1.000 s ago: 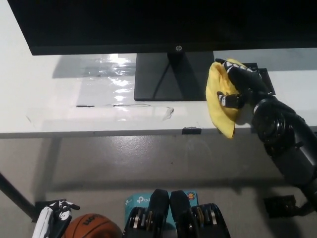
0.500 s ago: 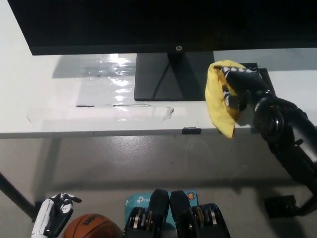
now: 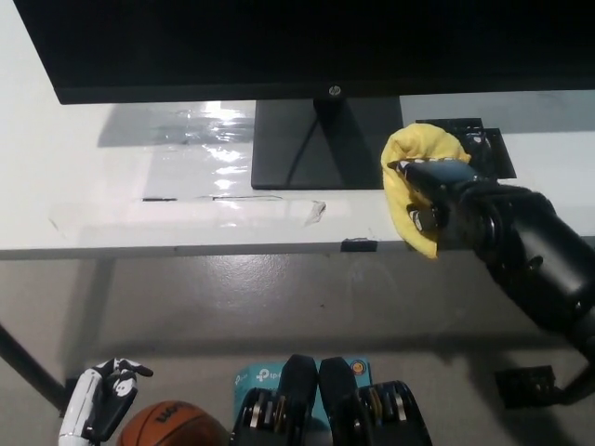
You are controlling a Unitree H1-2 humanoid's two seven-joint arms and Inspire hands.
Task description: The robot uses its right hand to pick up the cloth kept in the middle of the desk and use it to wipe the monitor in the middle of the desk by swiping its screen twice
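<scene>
1. One black right hand [image 3: 437, 200] shows at the right of the head view, its fingers closed around one crumpled yellow cloth [image 3: 409, 177], which it holds above the front right part of the desk.
2. The cloth bulges out above and to the left of the hand, and a fold of it hangs down past the desk's front edge.
3. One wide black flat-screen monitor [image 3: 307, 46] fills the top of the picture; its lower bezel runs just above the cloth, and I cannot tell whether cloth and bezel touch.
4. One flat black rectangular monitor base [image 3: 316, 149] sits on the long white desk [image 3: 112, 195], immediately left of the cloth.
5. One small black flat object [image 3: 488, 149] lies on the desk behind the hand, partly hidden by it.
6. One white left hand [image 3: 100, 401] rests low at the bottom left, below desk level, its fingers loosely curled and holding nothing.
7. One orange basketball [image 3: 172, 426] sits on the grey floor right beside that hand.
</scene>
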